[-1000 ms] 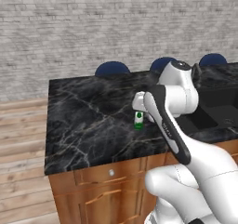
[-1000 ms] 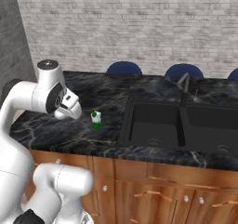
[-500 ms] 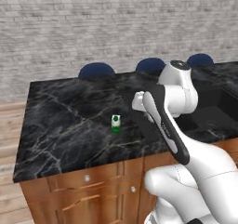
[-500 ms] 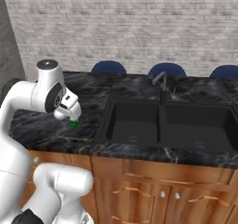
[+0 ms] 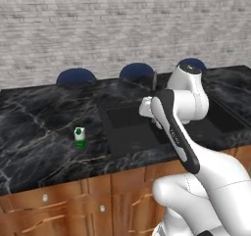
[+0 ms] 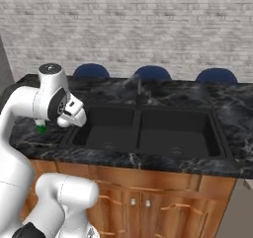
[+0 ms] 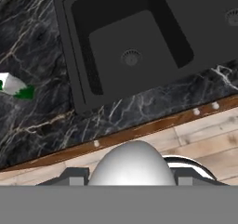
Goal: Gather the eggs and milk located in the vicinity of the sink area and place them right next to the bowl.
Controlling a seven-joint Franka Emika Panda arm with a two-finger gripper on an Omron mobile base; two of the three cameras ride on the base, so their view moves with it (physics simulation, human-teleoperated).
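Your end effector [image 7: 132,172] grips the egg [image 7: 132,165] above the worktop [image 7: 42,121] edge. The milk [image 5: 79,137] stands left of the sink [image 5: 132,127].

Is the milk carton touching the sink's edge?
Apart. In the left base view the milk carton stands on black marble left of the sink, with counter between them.
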